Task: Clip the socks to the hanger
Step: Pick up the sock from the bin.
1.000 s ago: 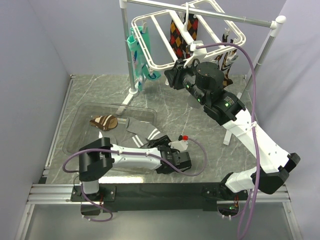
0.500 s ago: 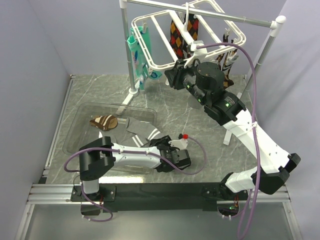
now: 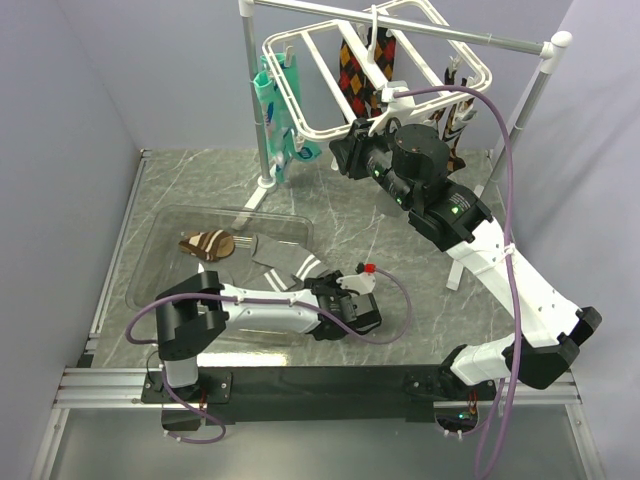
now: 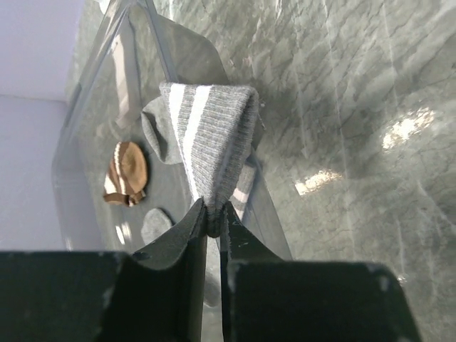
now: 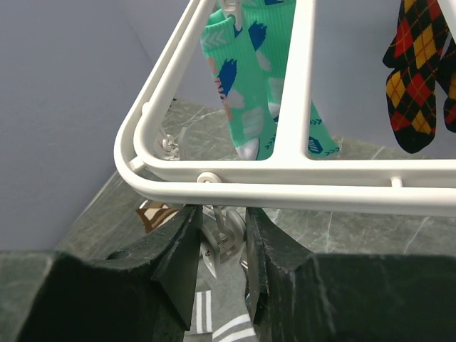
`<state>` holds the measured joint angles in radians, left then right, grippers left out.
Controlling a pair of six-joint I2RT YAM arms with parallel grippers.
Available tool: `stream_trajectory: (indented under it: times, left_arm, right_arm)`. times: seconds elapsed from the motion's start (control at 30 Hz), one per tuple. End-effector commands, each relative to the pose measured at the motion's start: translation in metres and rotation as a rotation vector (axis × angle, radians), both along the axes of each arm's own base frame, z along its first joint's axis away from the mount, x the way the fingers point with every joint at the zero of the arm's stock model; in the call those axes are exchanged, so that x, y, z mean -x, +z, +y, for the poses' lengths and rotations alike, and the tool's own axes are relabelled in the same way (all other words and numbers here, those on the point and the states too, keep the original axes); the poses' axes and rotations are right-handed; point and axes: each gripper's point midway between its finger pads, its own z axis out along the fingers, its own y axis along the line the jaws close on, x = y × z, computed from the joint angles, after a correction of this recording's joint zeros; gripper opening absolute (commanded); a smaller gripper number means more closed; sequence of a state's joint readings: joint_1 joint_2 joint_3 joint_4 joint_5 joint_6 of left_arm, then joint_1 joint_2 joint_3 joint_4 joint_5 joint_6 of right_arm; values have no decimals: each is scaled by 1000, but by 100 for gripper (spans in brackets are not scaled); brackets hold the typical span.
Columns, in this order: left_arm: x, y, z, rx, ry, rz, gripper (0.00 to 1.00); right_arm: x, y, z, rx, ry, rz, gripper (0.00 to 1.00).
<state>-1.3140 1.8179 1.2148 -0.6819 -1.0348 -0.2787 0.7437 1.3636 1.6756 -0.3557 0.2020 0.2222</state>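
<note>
Grey socks [image 3: 287,258] with white stripes lie at the right end of a clear tray [image 3: 160,240]. My left gripper [image 3: 320,290] is shut on the cuff edge of one grey sock [image 4: 210,132], whose fabric bunches up between the fingertips [image 4: 212,214]. The white hanger [image 3: 300,95] hangs from the rail at the back. My right gripper [image 3: 345,155] sits under the hanger's near corner [image 5: 285,174]. It is shut on a small white clip [image 5: 226,239] that dangles from the frame. Far below, the grey socks [image 5: 214,324] show between the right fingers.
A brown striped sock [image 3: 208,243] lies in the tray. Teal patterned socks [image 3: 275,110] and dark argyle socks [image 3: 355,70] hang clipped on the hanger. The metal rail stand [image 3: 255,100] has white poles at left and right [image 3: 535,90]. Walls close in both sides.
My left gripper has gone from open to shut on the grey sock's cuff and shifted slightly toward the back. The right arm and the hanger have not moved.
</note>
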Motion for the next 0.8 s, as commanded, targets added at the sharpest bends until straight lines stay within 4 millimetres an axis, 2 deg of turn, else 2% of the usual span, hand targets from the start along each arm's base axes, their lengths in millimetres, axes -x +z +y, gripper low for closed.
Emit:
stream_trajectory:
  times: [0.0,0.13,0.4,0.47,0.53,0.57,0.6,0.63,0.67,0.7,0.73,0.77]
  left_arm:
    - [-4,29,-12,174,14,-17,6]
    - [-7,44,-14,306,49,-27,5]
    - [-16,62,4,503,185,-40,1]
    - [-17,74,9,602,213,-52,1]
    - [-15,79,5,698,190,-33,1]
    - [-14,98,9,787,170,-38,1]
    - [-7,89,6,821,127,35,1]
    - [-10,105,-2,903,71,29,1]
    - [-10,128,7,990,43,10,1]
    - [-8,128,11,1013,18,14,1]
    - [-6,151,12,1082,-56,14,1]
    - [-5,156,15,1101,-77,10,1]
  right_arm:
    - [5,12,-4,-14,-5,-24,0]
    - [4,10,-4,-10,-4,-20,0]
    - [5,10,-3,-14,-3,-20,0]
    - [4,11,-3,-14,-3,-20,0]
    - [3,10,-1,-14,0,-17,0]
    - [3,10,0,-14,3,-17,0]
    - [3,10,1,-15,7,-16,0]
    - [3,10,2,-19,12,-16,0]
    - [2,9,3,-21,12,-15,0]
    - [3,9,3,-24,15,-16,0]
    - [3,11,4,-32,18,-22,0]
    - [3,11,4,-35,18,-25,0]
